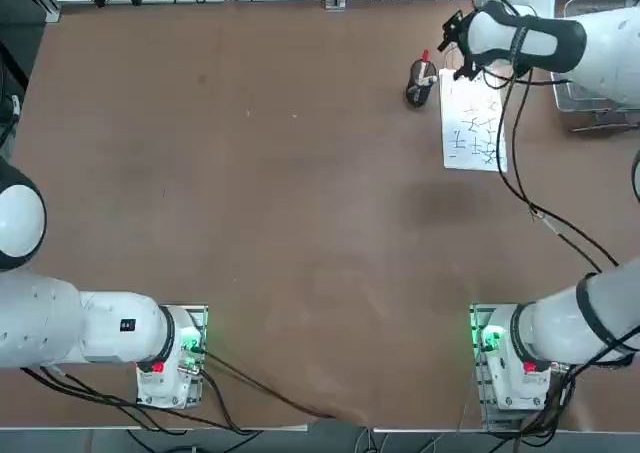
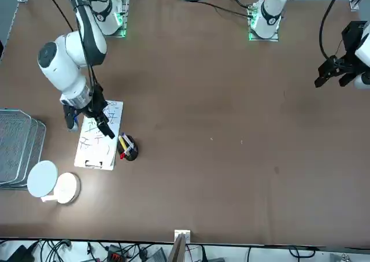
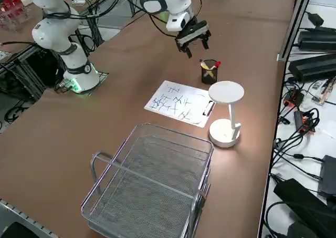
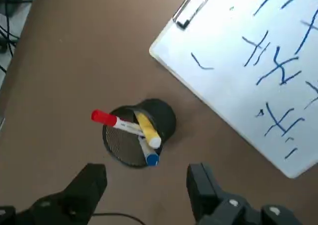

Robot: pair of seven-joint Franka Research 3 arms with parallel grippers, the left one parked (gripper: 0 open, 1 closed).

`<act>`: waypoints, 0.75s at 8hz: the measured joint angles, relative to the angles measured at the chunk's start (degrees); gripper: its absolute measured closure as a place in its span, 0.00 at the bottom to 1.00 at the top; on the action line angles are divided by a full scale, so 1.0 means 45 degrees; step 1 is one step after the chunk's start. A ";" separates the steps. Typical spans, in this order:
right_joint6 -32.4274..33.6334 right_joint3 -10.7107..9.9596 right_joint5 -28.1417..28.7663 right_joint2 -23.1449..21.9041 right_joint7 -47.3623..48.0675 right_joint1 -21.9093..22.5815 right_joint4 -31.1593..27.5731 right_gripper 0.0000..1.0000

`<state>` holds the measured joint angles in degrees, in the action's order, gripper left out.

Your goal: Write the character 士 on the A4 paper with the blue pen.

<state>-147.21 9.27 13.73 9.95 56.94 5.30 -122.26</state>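
While the right gripper point(image 4: 144, 190) hangs in the air above the table point(image 1: 250, 193), its jaws stand apart with nothing between them. You see it best in the right wrist view, both dark fingers point(image 4: 203, 185) spread wide, the black mesh pen cup point(image 4: 141, 130) on the table below the gap between them. The cup holds three pens: the blue pen point(image 4: 148, 153), pale barrel with a blue cap at its end, a yellow-capped pen point(image 4: 147, 129) lying across it, and a red-topped pen point(image 4: 113, 120) sticking out over the rim. The blue pen sits in the cup, not in the gripper. The A4 paper point(image 4: 248, 61) lies flat just beside the cup, apart from it, clip point(image 4: 191, 9) at one short edge, blue handwritten strokes all over it. In the top view you find the sheet point(image 1: 473, 123) at the far right of the table, cup point(image 1: 421, 83) next to its clip end, gripper point(image 1: 458, 45) over that corner. From the right side view, a white desk lamp point(image 3: 226, 114) stands near the paper's clip edge and a wire basket point(image 3: 152, 183) sits close by on the table.
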 joint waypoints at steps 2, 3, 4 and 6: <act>-0.0017 0.0157 0.0615 0.0384 0.0053 0.0005 -0.0050 0.03; -0.0054 0.0204 0.0766 0.0599 0.0053 0.0005 -0.0051 0.03; -0.0087 0.0237 0.0842 0.0762 0.0054 0.0005 -0.0050 0.04; -0.0316 0.0255 0.1236 0.0926 0.0064 0.0005 -0.0050 0.07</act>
<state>-148.63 10.42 19.29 14.12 57.23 5.32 -122.48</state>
